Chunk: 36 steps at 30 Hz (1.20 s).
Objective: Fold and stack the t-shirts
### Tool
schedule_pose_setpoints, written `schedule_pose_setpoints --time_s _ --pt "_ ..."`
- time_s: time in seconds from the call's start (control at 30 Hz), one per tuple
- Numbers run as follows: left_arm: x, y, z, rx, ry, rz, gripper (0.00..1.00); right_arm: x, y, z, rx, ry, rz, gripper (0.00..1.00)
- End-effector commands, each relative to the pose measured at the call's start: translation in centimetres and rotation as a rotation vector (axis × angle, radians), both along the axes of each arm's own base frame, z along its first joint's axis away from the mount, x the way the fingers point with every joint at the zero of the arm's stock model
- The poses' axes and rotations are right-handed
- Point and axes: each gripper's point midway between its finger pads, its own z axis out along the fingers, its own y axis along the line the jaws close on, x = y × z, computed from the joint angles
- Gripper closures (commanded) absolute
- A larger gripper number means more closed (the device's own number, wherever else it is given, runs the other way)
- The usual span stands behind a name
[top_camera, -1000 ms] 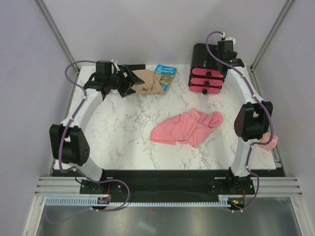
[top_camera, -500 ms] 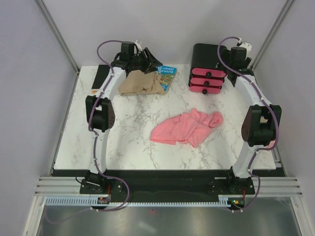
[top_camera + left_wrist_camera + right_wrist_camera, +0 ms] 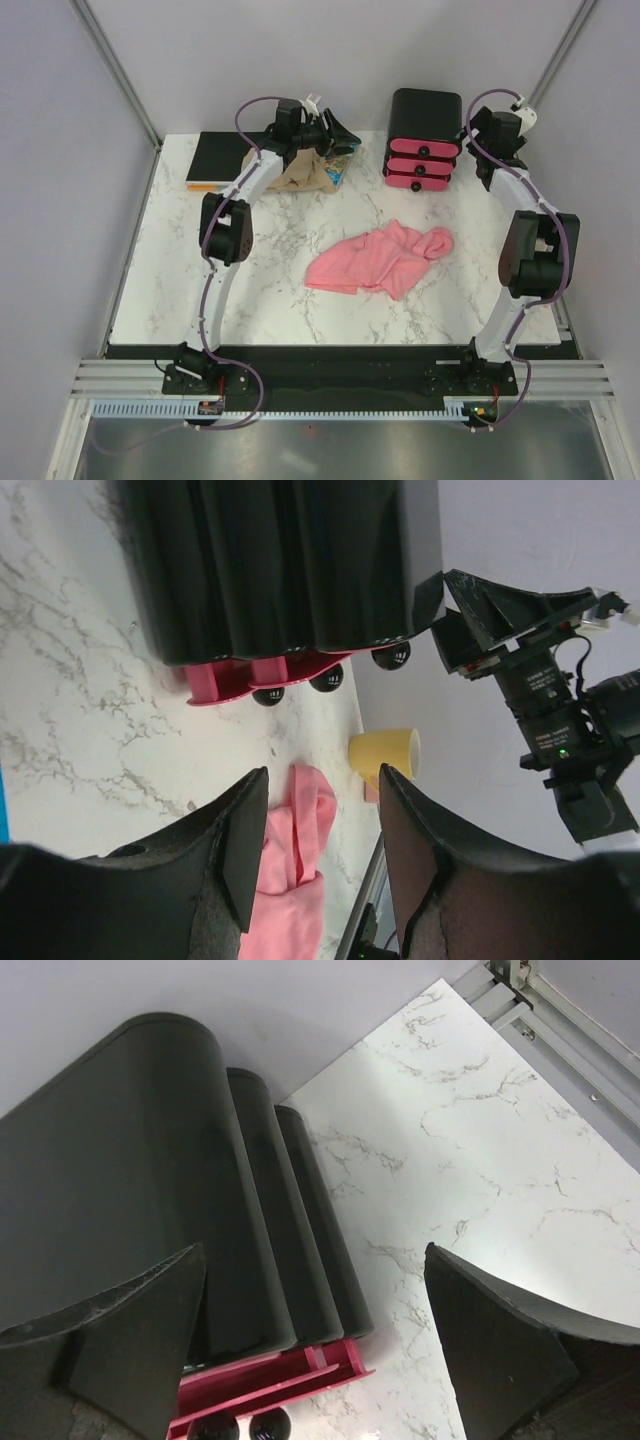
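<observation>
Left gripper (image 3: pixel 336 136): I have it reached out to the far edge of the table (image 3: pixel 250 285), above the tan cloth and the book. In its wrist view the two fingers (image 3: pixel 240 840) stand parted with nothing between them.
Right gripper (image 3: pixel 312 1260): it sits at the far right corner, just beside the black box. Its fingers are spread wide and it carries nothing.
T-shirt (image 3: pixel 380 260): salmon-pink and lying in a crumpled, unfolded heap right of centre on the marble. It is nearer to me than the box and well apart from both grippers. A second pink cloth lies at the right edge, mostly hidden by my right arm.
Tan cloth (image 3: pixel 300 172): it lies flat at the far edge under the left wrist. It may be a folded garment, but from this height I can't be sure.
Book (image 3: pixel 339 168): it has a blue cover and is mostly hidden by the left gripper, against the tan cloth's right side.
Black box (image 3: pixel 425 110): it stands at the far edge with three pink drawer fronts facing me, each with dark knobs.
Yellow cup (image 3: pixel 385 755): it shows only in the left wrist view, near the pink shirt.
Black pad (image 3: pixel 215 155): it lies flat in the far left corner, with an orange strip along its near edge.
</observation>
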Motion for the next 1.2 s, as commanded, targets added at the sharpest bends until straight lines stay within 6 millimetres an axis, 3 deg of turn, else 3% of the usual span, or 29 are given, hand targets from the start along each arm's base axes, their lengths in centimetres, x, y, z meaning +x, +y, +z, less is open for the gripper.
schedule_pose_setpoints --time_s 0.0,0.1,0.37,0.43,0.7,0.77,0.8,0.97,1.0,1.03,1.17 --pt "1.2 -0.8 3.1 -0.107 -0.091 -0.005 0.45 1.1 -0.3 0.5 0.128 -0.107 -0.033 0.02" --pt "1.9 -0.9 3.0 -0.126 -0.093 0.015 0.44 1.8 0.0 0.1 0.164 -0.123 -0.011 0.02" --pt "3.8 -1.4 0.6 -0.175 -0.063 0.073 0.47 1.9 0.6 -4.1 0.243 -0.072 -0.02 0.02" --pt "3.9 -1.7 1.1 -0.208 -0.067 0.072 0.48 2.1 1.5 -5.5 0.278 -0.057 0.018 0.02" --pt "2.8 -4.7 -1.6 -0.225 -0.028 0.035 0.51 2.2 5.0 -10.9 0.418 0.051 0.127 0.02" --pt "2.7 -5.2 -1.8 -0.235 -0.024 0.034 0.51 2.7 6.1 -10.9 0.421 0.064 0.172 0.02" --pt "2.8 -5.4 -2.3 -0.237 -0.02 0.033 0.51 2.5 6.5 -12.0 0.412 0.106 0.19 0.02" --pt "2.2 -5.7 -2.8 -0.227 -0.011 0.012 0.52 1.5 8.6 -12.1 0.375 0.14 0.244 0.02" --pt "2.1 -5.5 -2.2 -0.224 -0.02 0.014 0.52 1.7 8.2 -9.6 0.348 0.071 0.23 0.02" --pt "2.2 -5.4 -1.9 -0.218 -0.034 0.016 0.52 1.0 8.1 -9.8 0.346 0.069 0.219 0.02" --pt "3.1 -4.3 -1.9 -0.196 -0.039 0.069 0.5 1.1 7.8 -7.1 0.314 0.024 0.227 0.02"
